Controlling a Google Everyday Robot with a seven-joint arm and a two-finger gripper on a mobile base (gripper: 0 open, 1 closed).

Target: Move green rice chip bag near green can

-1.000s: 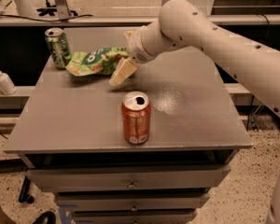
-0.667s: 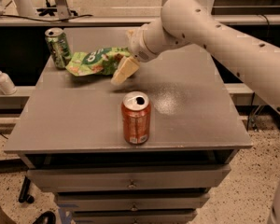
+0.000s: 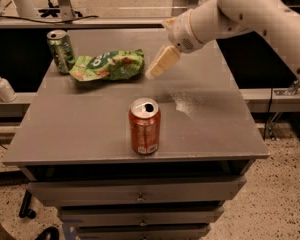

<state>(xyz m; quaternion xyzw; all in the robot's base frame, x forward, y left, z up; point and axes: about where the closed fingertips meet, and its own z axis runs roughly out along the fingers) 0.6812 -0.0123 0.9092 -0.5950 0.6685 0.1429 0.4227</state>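
Note:
The green rice chip bag lies flat on the grey table at the back left. Its left end is right beside the green can, which stands upright at the back left corner. My gripper hangs just to the right of the bag's right end, a little above the table top and apart from the bag. It holds nothing. The white arm reaches in from the upper right.
An orange-red soda can stands upright, opened, at the front middle of the table. A white bottle stands on a lower ledge to the left. Drawers sit under the table top.
My gripper has pulled away from the bag's right end, moving right and slightly up. The bag stays lying beside the green can.

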